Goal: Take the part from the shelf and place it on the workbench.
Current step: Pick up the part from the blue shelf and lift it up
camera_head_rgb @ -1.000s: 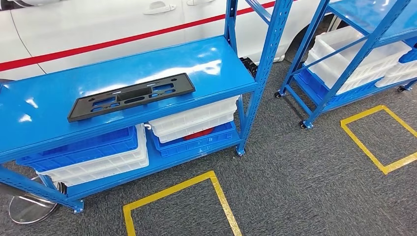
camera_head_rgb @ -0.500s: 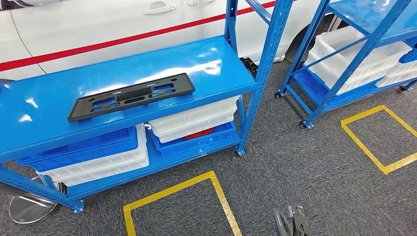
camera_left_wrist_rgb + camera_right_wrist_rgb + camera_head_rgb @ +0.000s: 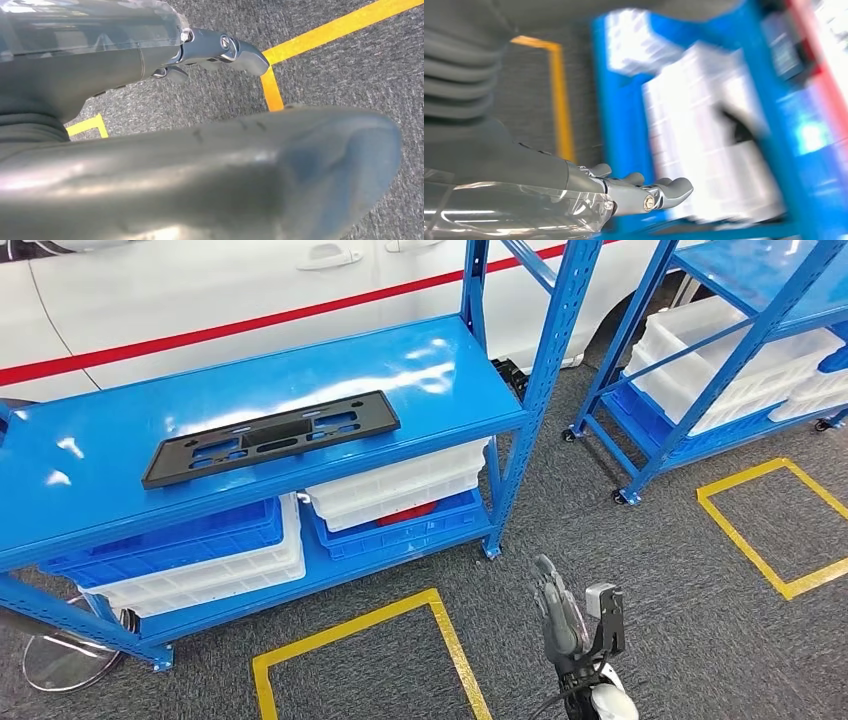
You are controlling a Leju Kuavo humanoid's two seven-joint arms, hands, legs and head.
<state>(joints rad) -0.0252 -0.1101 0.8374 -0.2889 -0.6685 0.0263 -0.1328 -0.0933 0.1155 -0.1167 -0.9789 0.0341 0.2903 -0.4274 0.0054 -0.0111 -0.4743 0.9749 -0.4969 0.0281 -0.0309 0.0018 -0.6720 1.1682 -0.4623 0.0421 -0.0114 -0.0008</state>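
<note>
Item: my right hand (image 3: 575,625), raised into the head view from below over the last half second, where a second back nothing of it showed; fingers (image 3: 659,190) apart and extended, holding nothing. Item: black number-plate bracket (image 3: 270,436), flat on the blue shelf (image 3: 420,360), unmoved, well ahead of that hand and to its left, untouched. Item: my left hand (image 3: 220,47), hanging over grey carpet, fingers extended; open, not clenched. Judgement: reach begun, grasp not yet made.
</note>
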